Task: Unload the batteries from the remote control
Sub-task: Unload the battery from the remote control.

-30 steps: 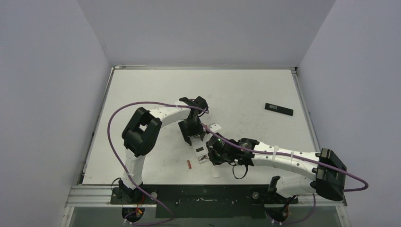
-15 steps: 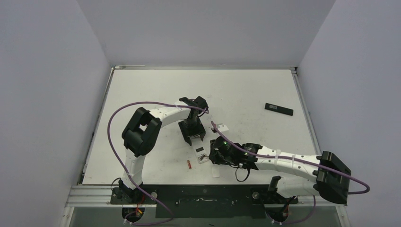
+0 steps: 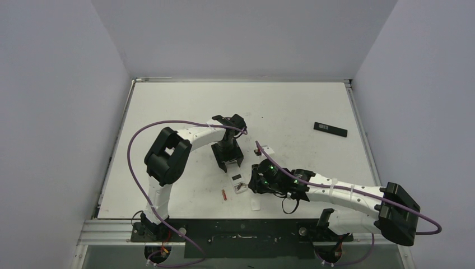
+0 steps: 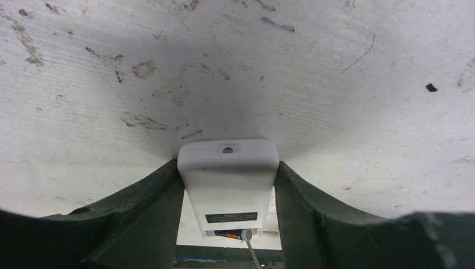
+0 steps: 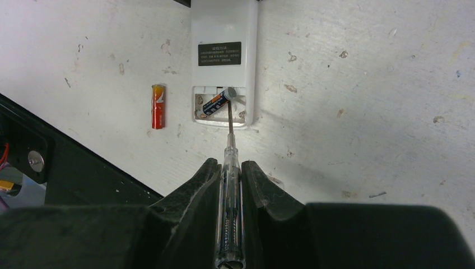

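Note:
The white remote (image 5: 224, 50) lies back up with its battery bay open. My left gripper (image 4: 227, 168) is shut on its far end (image 4: 228, 179). My right gripper (image 5: 229, 165) is shut on a clear-handled screwdriver (image 5: 229, 185). The screwdriver's tip touches a dark blue battery (image 5: 219, 101) that lies tilted in the bay; it also shows in the left wrist view (image 4: 238, 234). A reddish-brown battery (image 5: 158, 106) lies on the table left of the remote. In the top view the remote (image 3: 238, 183) sits between my left gripper (image 3: 229, 162) and my right gripper (image 3: 253, 184), and the loose battery (image 3: 224, 194) lies beside it.
A small white plastic piece (image 3: 256, 203) lies near the table's front edge, just right of the remote. A black remote (image 3: 330, 129) lies at the back right. The dark front rail (image 5: 33, 162) runs close to the loose battery.
My right arm's forearm and elbow have swung right and toward the near edge, while its gripper stays at the remote's open end. The left arm has not moved.

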Controlling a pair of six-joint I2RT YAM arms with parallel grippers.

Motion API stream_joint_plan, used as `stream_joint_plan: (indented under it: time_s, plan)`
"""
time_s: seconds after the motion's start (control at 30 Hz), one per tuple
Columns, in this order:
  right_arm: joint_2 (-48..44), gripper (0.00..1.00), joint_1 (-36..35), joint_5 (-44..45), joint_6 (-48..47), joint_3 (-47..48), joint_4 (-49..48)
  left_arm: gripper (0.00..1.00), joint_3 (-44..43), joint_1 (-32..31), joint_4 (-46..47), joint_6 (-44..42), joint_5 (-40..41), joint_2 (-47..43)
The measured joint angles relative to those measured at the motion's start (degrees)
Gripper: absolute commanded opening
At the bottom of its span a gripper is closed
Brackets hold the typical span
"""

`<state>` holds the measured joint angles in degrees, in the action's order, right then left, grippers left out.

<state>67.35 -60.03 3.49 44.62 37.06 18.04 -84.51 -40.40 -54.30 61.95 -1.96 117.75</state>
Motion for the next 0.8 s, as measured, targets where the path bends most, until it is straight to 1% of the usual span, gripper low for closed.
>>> stream_joint_plan:
  time_s: [0.33,0.8]
  plan:
    - [-0.02,0.05,0.00,-0.98,-1.36,0.79,2.27,0.00,0.00,0.00,-0.02,0.17,0.02,0.00]
    - [0.63,0.05,0.00,-1.42,-1.97,0.87,0.13,0.00,0.00,0.00,-0.04,0.33,0.09,0.00]
